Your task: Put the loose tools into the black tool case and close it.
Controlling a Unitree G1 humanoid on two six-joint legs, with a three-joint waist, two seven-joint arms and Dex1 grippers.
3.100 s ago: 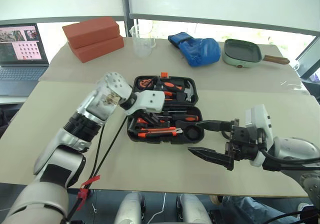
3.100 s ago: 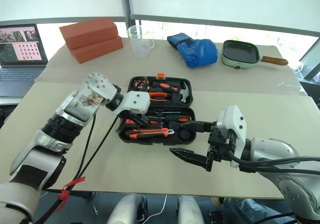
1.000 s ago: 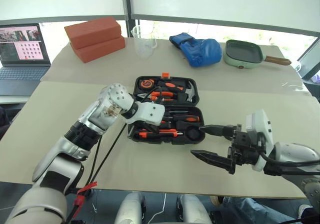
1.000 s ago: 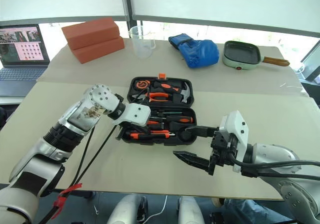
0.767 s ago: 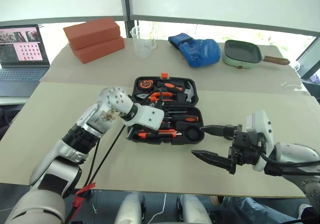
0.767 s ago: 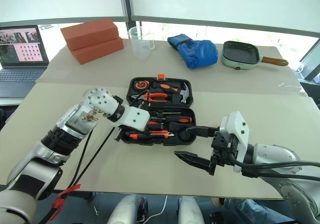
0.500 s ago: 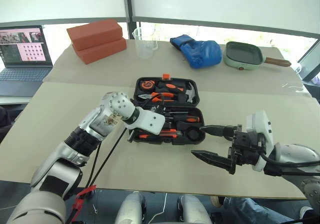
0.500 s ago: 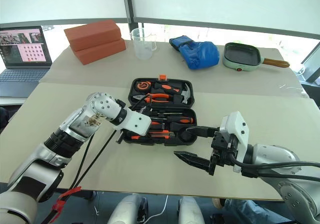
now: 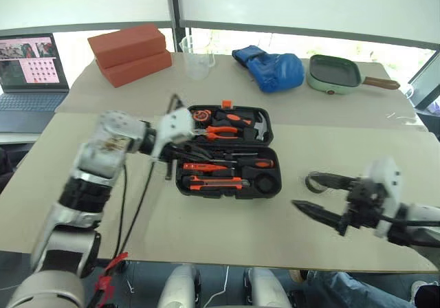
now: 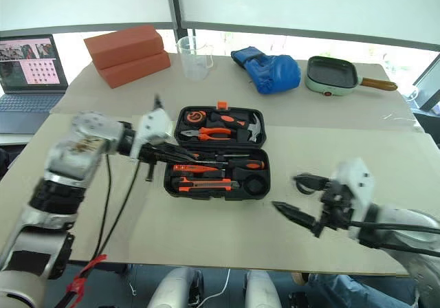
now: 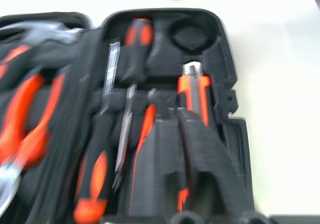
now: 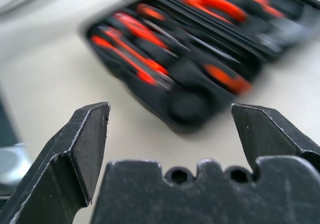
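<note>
The black tool case (image 9: 275, 188) lies open in the middle of the table, lid half at the back. Its front half holds the orange-and-black utility knife (image 9: 216, 182), two screwdrivers (image 9: 242, 163) and a slim orange one (image 11: 142, 134); its round slot (image 11: 192, 34) is bare. A small dark ring, apparently the tape roll (image 9: 313, 182), lies on the table just right of the case. My left gripper (image 9: 189, 153) hovers at the case's left edge, slightly open and holding nothing. My right gripper (image 9: 309, 196) stands wide open and empty right of the case, one fingertip beside the ring.
Pliers (image 9: 223, 130) and a hammer (image 9: 260, 124) sit in the lid half. Along the table's back stand red bricks (image 9: 130, 52), a clear measuring cup (image 9: 197, 55), a blue glove (image 9: 271, 67) and a green pan (image 9: 333, 73). A laptop (image 9: 27, 67) is far left.
My left arm swung left and up, off the case's front half to its left edge, and its fingers parted a little. My right gripper drew away to the right, uncovering the dark ring.
</note>
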